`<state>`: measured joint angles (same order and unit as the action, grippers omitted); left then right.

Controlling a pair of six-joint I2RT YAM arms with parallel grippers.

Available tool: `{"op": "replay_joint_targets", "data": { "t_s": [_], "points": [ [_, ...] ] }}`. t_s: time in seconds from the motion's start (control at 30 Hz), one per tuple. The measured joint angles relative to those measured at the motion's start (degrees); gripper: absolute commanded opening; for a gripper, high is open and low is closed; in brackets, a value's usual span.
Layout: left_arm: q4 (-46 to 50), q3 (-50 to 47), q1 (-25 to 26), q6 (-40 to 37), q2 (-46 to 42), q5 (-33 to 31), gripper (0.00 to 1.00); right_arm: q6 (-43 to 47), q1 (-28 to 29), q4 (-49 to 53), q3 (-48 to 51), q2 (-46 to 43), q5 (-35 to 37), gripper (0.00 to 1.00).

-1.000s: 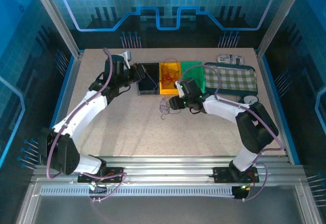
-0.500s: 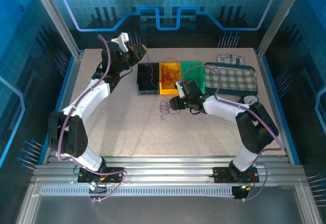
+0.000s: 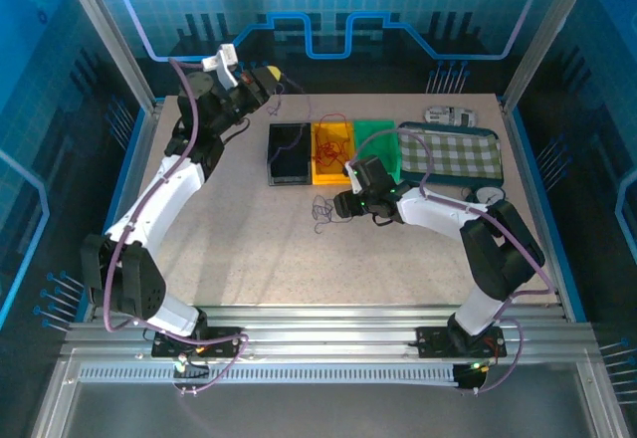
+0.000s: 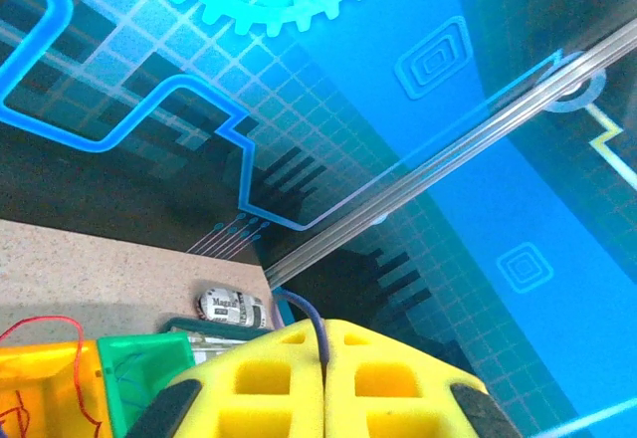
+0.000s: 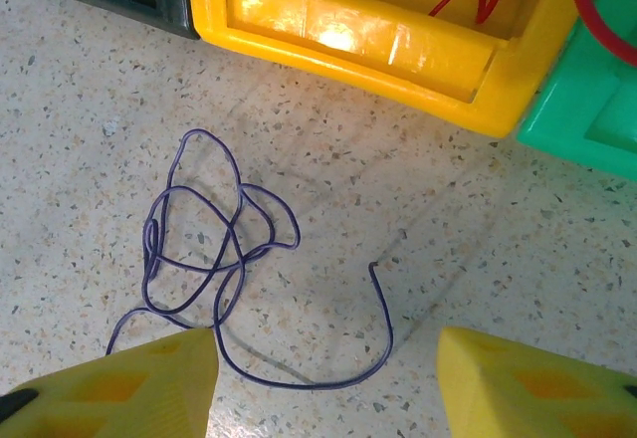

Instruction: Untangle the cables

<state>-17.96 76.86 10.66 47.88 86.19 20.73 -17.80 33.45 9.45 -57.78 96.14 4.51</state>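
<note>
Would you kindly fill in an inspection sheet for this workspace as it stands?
Surface: speckled table, cables lying near the bins.
Job's things: blue cable tangle loose on the table; red cables in yellow bin; one blue cable lifted.
Clutter: black bin, green bin, checked cloth.
Grippers: left gripper shut on blue cable; right gripper open above the tangle.
Cables: purple arm cables looped along both arms.
Surroundings: blue-lit panels behind.

A loose cable lies on the table just before the middle bin, which holds more cables.
</note>
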Motion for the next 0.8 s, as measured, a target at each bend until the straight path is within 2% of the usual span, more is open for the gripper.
{"op": "replay_joint_targets", "data": {
  "t_s": [0.8],
  "points": [
    [0.1,0.8,0.0,-0.2,2.8,-1.0,0.0,-0.2,-0.1,0.2,0.1,-0.1,1.1,0.6]
  ]
}}
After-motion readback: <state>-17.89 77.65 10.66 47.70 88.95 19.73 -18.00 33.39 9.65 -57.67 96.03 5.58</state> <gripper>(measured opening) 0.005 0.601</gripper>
